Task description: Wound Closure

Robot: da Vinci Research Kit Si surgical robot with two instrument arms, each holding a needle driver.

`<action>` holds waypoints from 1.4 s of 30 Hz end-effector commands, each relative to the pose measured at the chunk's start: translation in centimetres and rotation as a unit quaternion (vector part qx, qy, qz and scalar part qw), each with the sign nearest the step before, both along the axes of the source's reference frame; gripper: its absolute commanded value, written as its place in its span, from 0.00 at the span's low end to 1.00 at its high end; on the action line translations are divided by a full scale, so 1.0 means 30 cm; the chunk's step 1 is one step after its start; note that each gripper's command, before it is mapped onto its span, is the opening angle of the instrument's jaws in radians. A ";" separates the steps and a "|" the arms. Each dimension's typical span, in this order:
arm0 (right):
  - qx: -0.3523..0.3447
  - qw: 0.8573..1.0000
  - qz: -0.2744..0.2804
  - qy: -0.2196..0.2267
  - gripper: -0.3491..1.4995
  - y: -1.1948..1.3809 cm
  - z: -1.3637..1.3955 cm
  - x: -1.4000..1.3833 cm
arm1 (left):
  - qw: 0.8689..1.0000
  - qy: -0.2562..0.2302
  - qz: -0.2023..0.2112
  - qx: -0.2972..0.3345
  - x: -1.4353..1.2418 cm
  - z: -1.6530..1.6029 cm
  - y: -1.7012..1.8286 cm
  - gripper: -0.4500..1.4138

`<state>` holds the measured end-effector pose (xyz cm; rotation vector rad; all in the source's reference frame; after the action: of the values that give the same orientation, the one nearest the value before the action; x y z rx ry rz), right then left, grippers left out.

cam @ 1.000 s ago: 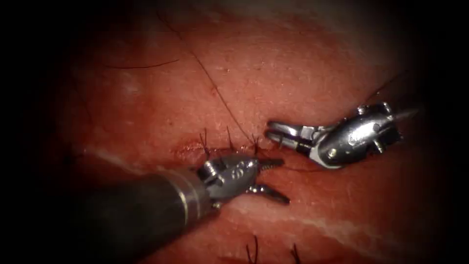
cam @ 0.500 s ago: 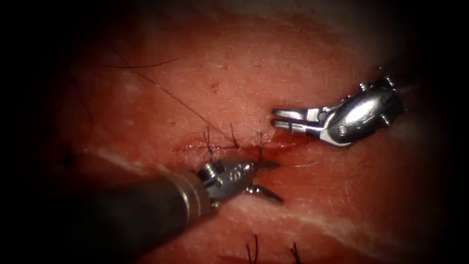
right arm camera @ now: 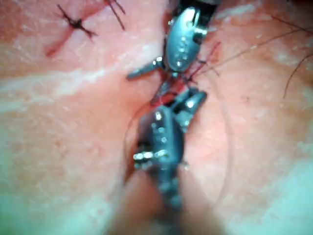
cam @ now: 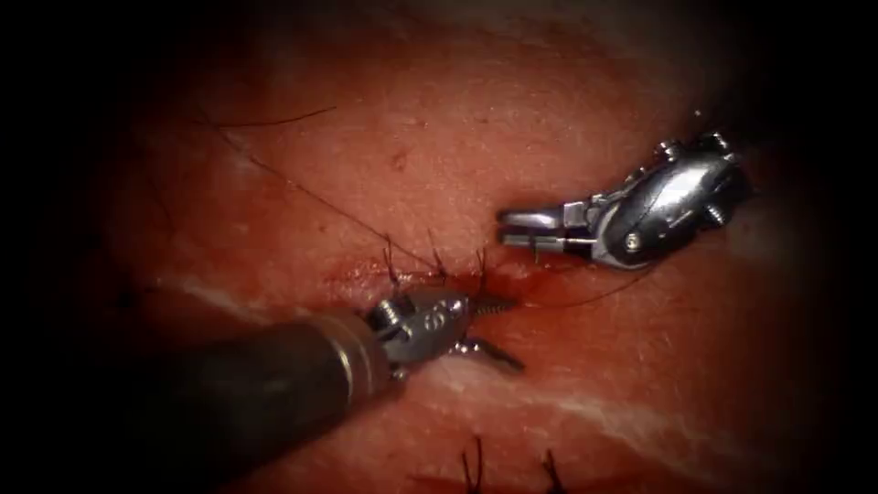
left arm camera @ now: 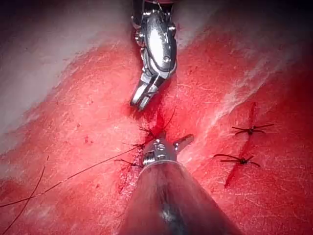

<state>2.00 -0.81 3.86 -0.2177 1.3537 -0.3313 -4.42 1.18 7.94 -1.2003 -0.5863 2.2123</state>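
Both tools at the sutured cut, needle not made out

The left tool (cam: pixel 480 329) has its jaws spread wide and grasps nothing, lying just below the cut (cam: pixel 512 288) in the tissue (cam: pixel 549 119). The right tool (cam: pixel 521 229) hovers beside the cut's right end; whether it is clenched I cannot tell. Dark thread (cam: pixel 302 192) runs from the stitches toward the tissue's upper left edge: thin, limp and likely slippery, best gripped well clear of the knots. The tissue looks soft, wet with red fluid (cam: pixel 540 279)
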 end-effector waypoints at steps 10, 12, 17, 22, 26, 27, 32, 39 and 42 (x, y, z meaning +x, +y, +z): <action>-0.019 0.999 0.030 0.012 0.00 0.0007 -0.0027 0.0006 | 1.000 -0.001 0.001 0.002 -0.0020 0.001 -0.002 0.44; -0.019 0.999 0.031 0.013 0.00 0.0005 -0.0035 0.0008 | 1.000 -0.002 0.001 0.002 -0.0020 0.001 -0.002 0.44; 0.019 1.000 0.020 -0.004 0.00 0.0006 -0.0028 0.0013 | 1.000 -0.002 0.001 0.003 -0.0018 0.001 -0.002 0.44; 0.120 0.992 0.018 -0.036 0.00 0.0004 0.0021 0.0012 | 1.000 -0.001 -0.001 0.002 -0.0015 0.000 -0.001 0.44; 0.172 0.984 0.032 -0.041 0.00 0.0013 0.0050 0.0009 | 1.000 -0.001 -0.001 0.002 -0.0015 0.000 -0.001 0.44; 0.183 0.982 0.036 -0.043 0.00 0.0017 0.0054 0.0008 | 1.000 -0.001 -0.001 0.002 -0.0015 0.000 -0.001 0.44; 0.256 0.964 0.050 -0.061 0.00 0.0018 0.0063 0.0019 | 1.000 -0.001 -0.001 0.002 -0.0015 0.000 -0.001 0.44; 0.344 0.936 0.014 -0.078 0.00 -0.0013 0.0075 0.0049 | 1.000 0.000 -0.002 0.002 -0.0014 0.000 -0.001 0.44; 0.358 0.930 0.000 -0.082 0.00 -0.0046 0.0086 0.0062 | 1.000 0.000 -0.002 0.002 -0.0012 0.000 -0.001 0.44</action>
<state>2.17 -0.85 4.09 0.4294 1.2220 0.1571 -4.38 1.21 7.87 -1.1976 -0.5834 2.2087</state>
